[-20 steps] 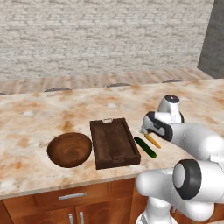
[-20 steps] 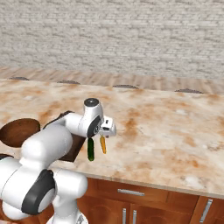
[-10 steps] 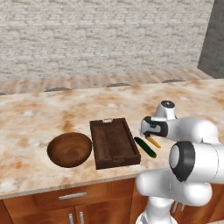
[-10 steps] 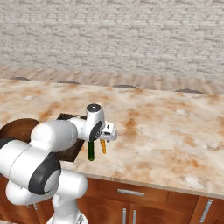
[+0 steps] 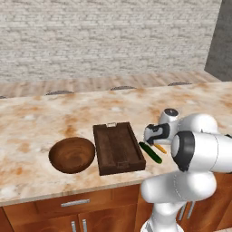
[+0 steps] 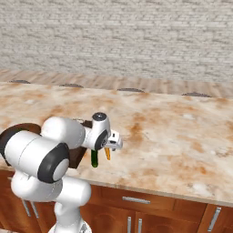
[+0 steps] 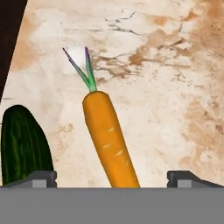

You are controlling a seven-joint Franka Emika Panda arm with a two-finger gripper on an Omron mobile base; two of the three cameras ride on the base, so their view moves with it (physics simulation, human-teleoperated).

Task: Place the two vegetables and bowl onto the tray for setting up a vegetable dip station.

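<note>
An orange carrot (image 7: 109,140) with a green tip lies on the marble counter, between the two dark fingertips (image 7: 41,178) of my open gripper (image 7: 116,179). The dark green cucumber (image 7: 24,146) lies beside it, just outside the left fingertip. From the base views the gripper (image 5: 155,136) hangs low over both vegetables: carrot (image 5: 160,148) and cucumber (image 5: 150,152) right of the dark wooden tray (image 5: 118,147). The reddish-brown bowl (image 5: 71,155) stands left of the tray. In the right base view I see the carrot (image 6: 107,154) and cucumber (image 6: 94,158) under the gripper (image 6: 113,143).
The counter's front edge (image 5: 90,190) runs close below the tray and vegetables. A brick wall (image 5: 108,36) rises behind the counter. Open marble stretches to the right of the vegetables (image 6: 173,141).
The hand has dropped lower over the carrot and cucumber, and the elbow has swung in front. The jaws stay wide.
</note>
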